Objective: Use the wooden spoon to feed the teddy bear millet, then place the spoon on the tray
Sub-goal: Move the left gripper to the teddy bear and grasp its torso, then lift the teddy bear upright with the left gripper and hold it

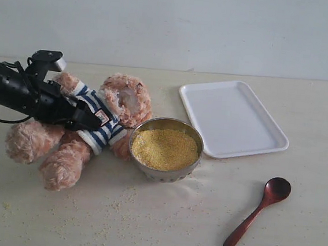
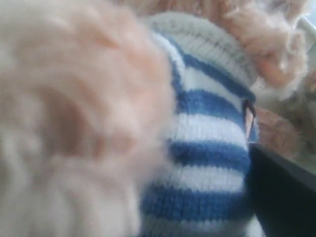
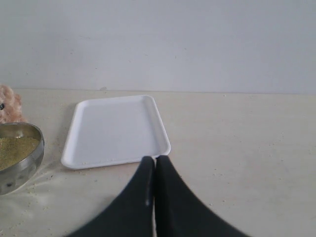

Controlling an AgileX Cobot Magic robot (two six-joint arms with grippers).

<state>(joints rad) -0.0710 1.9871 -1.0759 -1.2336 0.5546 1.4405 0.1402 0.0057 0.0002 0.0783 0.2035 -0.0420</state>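
**Left hand at the bear, spoon on the counter**

The left hand (image 1: pixel 86 118) is spread wide at the striped shirt of the fluffy light-brown teddy bear (image 1: pixel 125 99); fine yellow millet (image 1: pixel 165 148) is heaped in the round metal bowl (image 1: pixel 165 173) just beside; the flat white rectangular tray (image 1: pixel 232 118) lies farther right; the dark reddish-brown wooden spoon (image 1: pixel 258 213) lies on the pale counter (image 1: pixel 305 229), apart from the tray; the right hand (image 3: pixel 154 163) is closed on nothing.

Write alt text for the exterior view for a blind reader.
The black left gripper is at the striped shirt of a fluffy light-brown teddy bear lying on a table, beside a round metal bowl of yellow millet. A flat white rectangular tray sits behind the bowl; a dark reddish-brown wooden spoon lies in front.
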